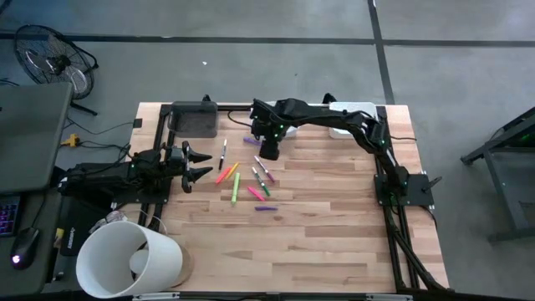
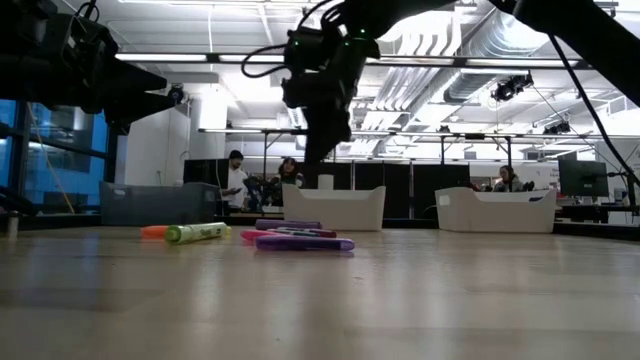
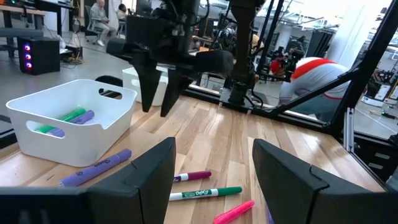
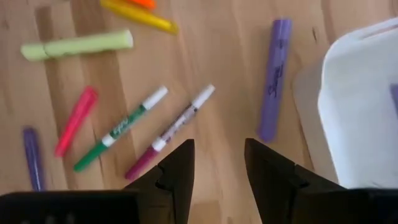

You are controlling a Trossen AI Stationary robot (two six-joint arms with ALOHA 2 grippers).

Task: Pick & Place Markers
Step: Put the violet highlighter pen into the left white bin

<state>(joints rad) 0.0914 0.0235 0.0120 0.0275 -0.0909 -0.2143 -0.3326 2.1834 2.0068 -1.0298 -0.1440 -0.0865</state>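
Observation:
Several markers in green, yellow-green, pink, purple and orange lie flat and scattered on the wooden table's middle. My right gripper hangs above their far end, fingers pointing steeply down, open and holding nothing. Below it lie a green marker and a dark pink one, with a purple marker beside a white tray. That tray holds a green and a purple marker. My left gripper waits level at the table's left, open.
A grey bin stands at the far left of the table and another white tray at the far right. A white bucket stands upright off the near left corner. People show in the room behind.

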